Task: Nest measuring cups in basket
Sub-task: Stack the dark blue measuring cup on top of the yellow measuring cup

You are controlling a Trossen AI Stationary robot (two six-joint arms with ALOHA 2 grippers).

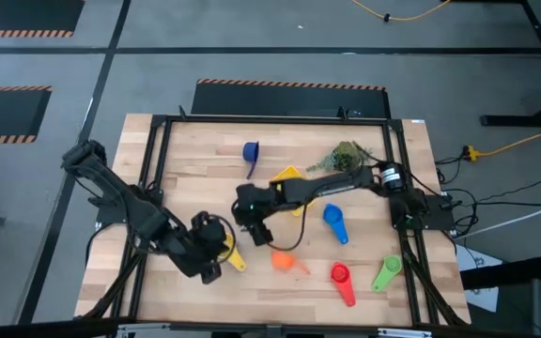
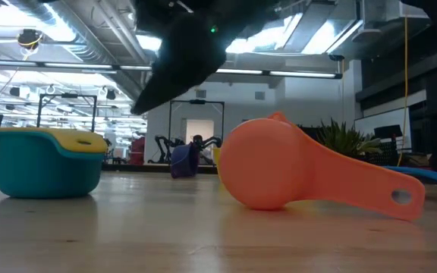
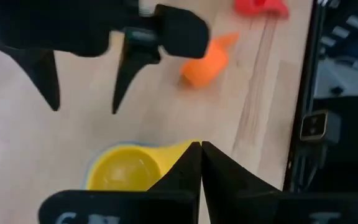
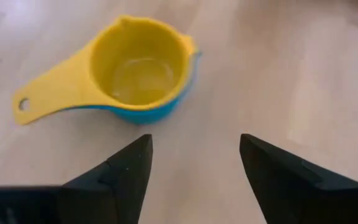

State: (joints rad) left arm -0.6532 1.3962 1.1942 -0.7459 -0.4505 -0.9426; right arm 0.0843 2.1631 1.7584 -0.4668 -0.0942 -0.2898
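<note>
A yellow measuring cup (image 4: 143, 65) sits nested in a light blue cup (image 4: 143, 113), which stands on its base on the table; the yellow handle (image 4: 48, 96) lies free. My left gripper (image 3: 201, 158) (image 1: 212, 258) is shut and hovers high above that pair. My right gripper (image 4: 194, 146) (image 1: 257, 233) is open, above bare table between the pair and the orange cup (image 1: 285, 261), which lies on its side (image 2: 279, 173). The red (image 1: 342, 280), green (image 1: 386, 272), blue (image 1: 334, 223) and dark blue (image 1: 251, 155) cups lie scattered. The right arm partly covers the yellow basket (image 1: 287, 175).
A green leafy sprig (image 1: 346, 155) lies at the back of the table, right of the middle, beside the right arm. A black frame (image 1: 158, 188) rims the tabletop. There is bare wood along the near edge and at the far left of the table.
</note>
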